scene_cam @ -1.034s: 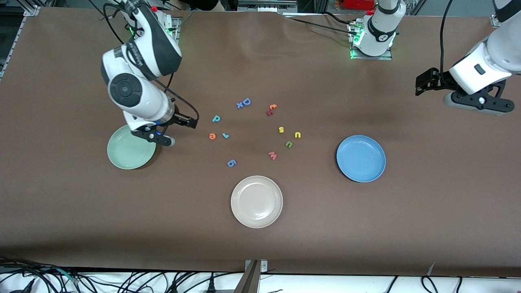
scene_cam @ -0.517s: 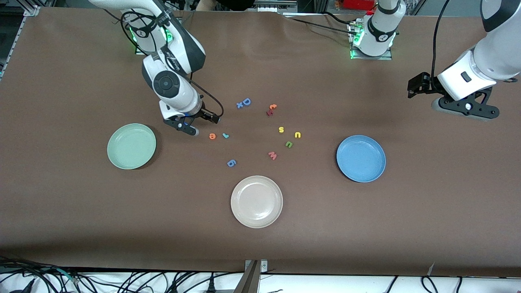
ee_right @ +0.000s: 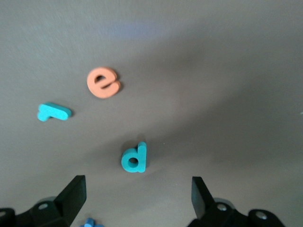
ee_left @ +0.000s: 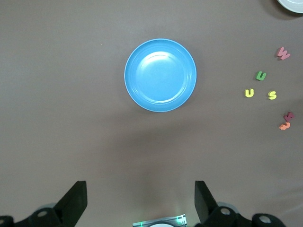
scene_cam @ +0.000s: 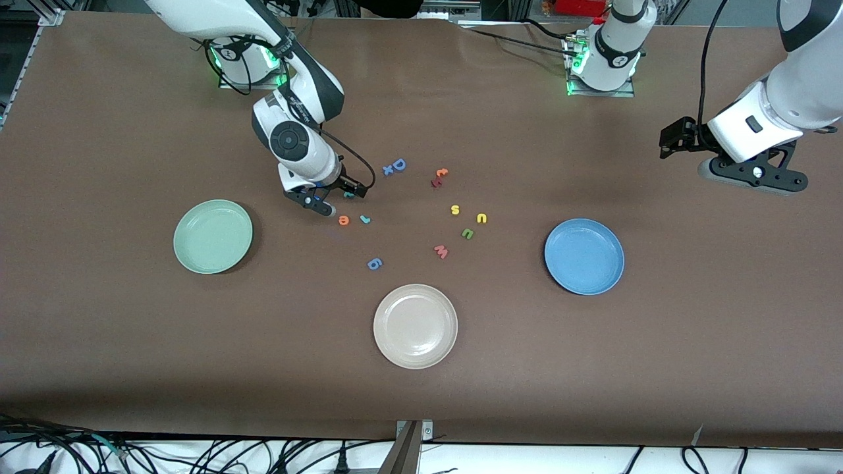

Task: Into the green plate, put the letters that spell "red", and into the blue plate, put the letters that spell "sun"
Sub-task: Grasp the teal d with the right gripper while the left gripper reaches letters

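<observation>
Brown table (scene_cam: 132,368) all round, and every letter lies loose on it, none in a plate. Teal d (ee_right: 135,158) sits right under the right tool (scene_cam: 336,199), which hangs low over it with fingers spread wide and nothing between them; the right wrist view shows the d just off the gap between the two fingers (ee_right: 71,195). Orange e (scene_cam: 343,220) and teal r (scene_cam: 365,219) lie side by side, a touch nearer the front camera than the d. Green plate (scene_cam: 213,236) waits toward the right arm's end of the table, well apart from those three.

Over to the other word: yellow s (scene_cam: 454,210), yellow u (scene_cam: 481,218) and green n (scene_cam: 467,234) cluster mid-table, apart from one another, the n nearest the camera. Blue plate (scene_cam: 584,256) lies toward the left arm's end, near that cluster.

Strays too: blue D (scene_cam: 395,166) farther from the camera than the d, an orange and red pair (scene_cam: 438,177) beside it, pink w (scene_cam: 440,251) and blue g (scene_cam: 375,264) nearer the camera, and a beige plate (scene_cam: 415,326) nearest of all.

Left tool (scene_cam: 744,176) waits high over bare table at its own end, fingers wide, holding nothing.
</observation>
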Robot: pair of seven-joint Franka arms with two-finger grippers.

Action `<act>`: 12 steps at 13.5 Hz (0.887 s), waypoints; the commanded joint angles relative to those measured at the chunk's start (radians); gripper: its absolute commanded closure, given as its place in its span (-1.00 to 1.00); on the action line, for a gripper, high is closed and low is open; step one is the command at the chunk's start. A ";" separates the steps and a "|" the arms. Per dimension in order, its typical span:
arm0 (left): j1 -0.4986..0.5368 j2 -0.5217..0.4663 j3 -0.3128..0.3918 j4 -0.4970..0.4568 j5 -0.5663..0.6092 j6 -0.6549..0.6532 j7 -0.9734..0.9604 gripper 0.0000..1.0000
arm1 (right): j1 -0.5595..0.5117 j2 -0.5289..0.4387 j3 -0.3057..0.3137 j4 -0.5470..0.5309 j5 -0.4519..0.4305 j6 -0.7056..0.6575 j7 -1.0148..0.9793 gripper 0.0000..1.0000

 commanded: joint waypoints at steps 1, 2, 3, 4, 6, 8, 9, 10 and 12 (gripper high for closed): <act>-0.001 -0.004 0.000 -0.001 -0.005 -0.004 0.009 -1.00 | 0.028 0.010 0.000 -0.015 0.002 0.042 0.008 -0.95; -0.001 -0.004 0.000 -0.001 -0.005 -0.004 0.009 -1.00 | 0.028 0.014 0.000 -0.015 0.001 0.044 0.008 -0.80; -0.001 -0.004 0.000 -0.001 -0.005 -0.004 0.009 -1.00 | 0.028 0.019 -0.002 -0.015 -0.002 0.044 0.008 -0.70; -0.001 0.002 0.000 -0.001 -0.005 -0.004 0.009 -1.00 | 0.028 0.019 -0.002 -0.014 -0.013 0.047 0.008 -0.70; -0.009 0.015 -0.001 0.001 -0.006 0.001 0.009 -1.00 | 0.028 0.019 -0.005 -0.014 -0.094 0.052 0.010 -0.70; -0.021 0.051 -0.018 0.002 -0.005 0.013 0.007 -1.00 | 0.028 0.022 -0.016 -0.014 -0.127 0.073 0.010 -0.70; -0.023 0.081 -0.041 0.001 -0.005 0.025 0.007 -1.00 | 0.029 0.029 -0.016 -0.014 -0.131 0.102 0.010 -0.70; -0.023 0.115 -0.056 0.002 -0.005 0.039 0.007 -1.00 | 0.029 0.045 -0.017 -0.012 -0.139 0.127 0.010 -0.70; -0.024 0.182 -0.087 0.001 -0.005 0.111 -0.025 -1.00 | 0.029 0.056 -0.017 -0.012 -0.151 0.145 0.010 -0.70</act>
